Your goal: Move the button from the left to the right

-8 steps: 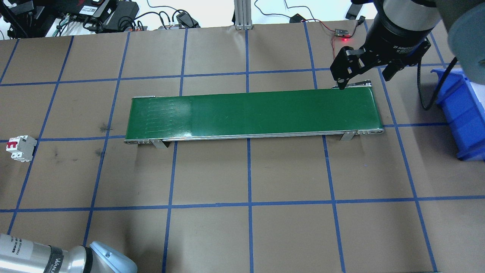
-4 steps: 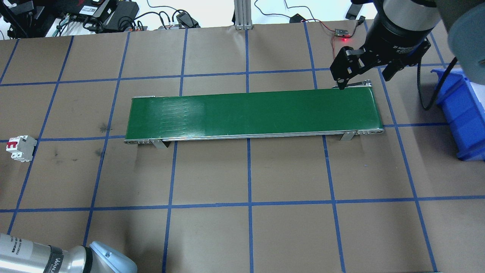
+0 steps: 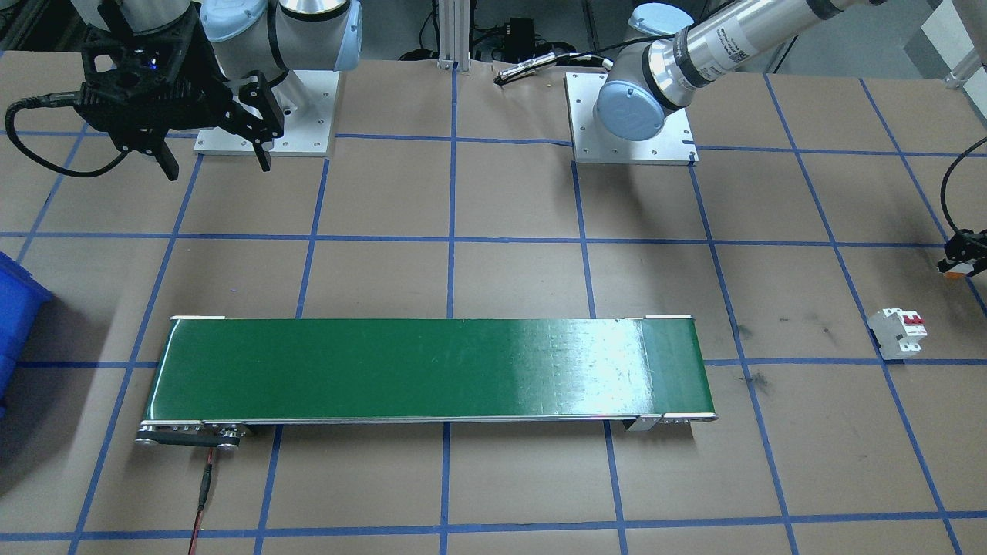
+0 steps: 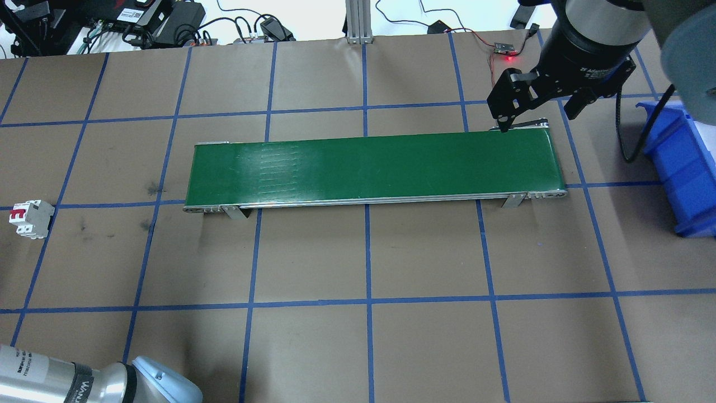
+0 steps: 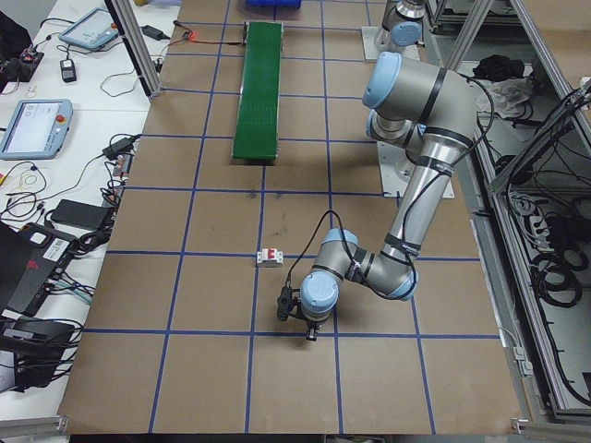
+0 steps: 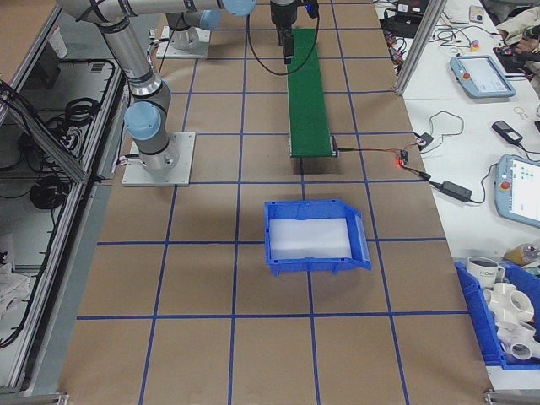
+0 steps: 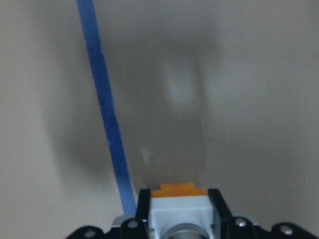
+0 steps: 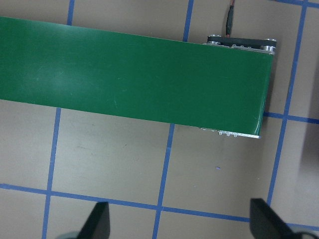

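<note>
One button (image 7: 178, 211), tiny, rigid, light; judged easy to drop. Held off the surface, well left of the conveyor belt (image 4: 369, 168), in the left pincer (image 3: 962, 260), clamped across its white body. Right pincer (image 4: 540, 117) apart, empty, over the belt's right end.

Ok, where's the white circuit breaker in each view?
Front-facing: circuit breaker, right side.
Overhead: left edge.
Exterior left: near centre.
Exterior right: absent.
Left wrist: absent.
Right wrist: absent.
Shared landmark: green conveyor belt.
</note>
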Robot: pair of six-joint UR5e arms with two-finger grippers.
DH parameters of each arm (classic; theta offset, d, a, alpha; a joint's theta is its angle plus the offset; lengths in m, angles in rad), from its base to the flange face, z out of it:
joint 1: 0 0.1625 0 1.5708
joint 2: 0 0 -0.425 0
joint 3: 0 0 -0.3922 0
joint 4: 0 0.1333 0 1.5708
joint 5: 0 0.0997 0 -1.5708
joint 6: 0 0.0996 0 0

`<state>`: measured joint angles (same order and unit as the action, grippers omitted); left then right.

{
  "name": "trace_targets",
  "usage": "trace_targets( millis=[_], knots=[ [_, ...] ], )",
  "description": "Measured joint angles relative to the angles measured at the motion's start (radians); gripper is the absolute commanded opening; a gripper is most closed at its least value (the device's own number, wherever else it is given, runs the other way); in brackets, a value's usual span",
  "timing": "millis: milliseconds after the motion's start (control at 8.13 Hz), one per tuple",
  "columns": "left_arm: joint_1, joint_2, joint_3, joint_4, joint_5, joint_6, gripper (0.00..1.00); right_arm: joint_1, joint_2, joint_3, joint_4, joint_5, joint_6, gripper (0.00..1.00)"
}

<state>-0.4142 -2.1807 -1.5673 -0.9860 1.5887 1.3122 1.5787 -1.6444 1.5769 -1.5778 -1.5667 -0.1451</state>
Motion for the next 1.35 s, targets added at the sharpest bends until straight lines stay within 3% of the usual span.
trace_targets(
  millis=[123, 492, 615, 984, 1353],
  knots=[
    [0.000, 0.001, 0.000, -0.001, 0.004, -0.001, 0.00, 0.000, 0.000, 0.000, 0.000, 0.000, 0.000, 1.00],
    [-0.001, 0.022, 0.009, -0.024, 0.100, 0.000, 0.00, 0.000, 0.000, 0.000, 0.001, 0.000, -0.001, 1.00],
    [-0.002, 0.047, 0.010, -0.051, 0.110, 0.001, 0.00, 0.000, 0.000, 0.000, 0.001, -0.001, -0.001, 1.00],
    [-0.055, 0.199, 0.003, -0.157, 0.059, -0.062, 0.00, 0.000, 0.000, 0.000, 0.001, -0.001, -0.001, 1.00],
    [-0.218, 0.295, -0.004, -0.229, 0.033, -0.239, 0.00, 0.000, 0.001, 0.000, -0.001, -0.001, -0.001, 1.00]
  ],
)
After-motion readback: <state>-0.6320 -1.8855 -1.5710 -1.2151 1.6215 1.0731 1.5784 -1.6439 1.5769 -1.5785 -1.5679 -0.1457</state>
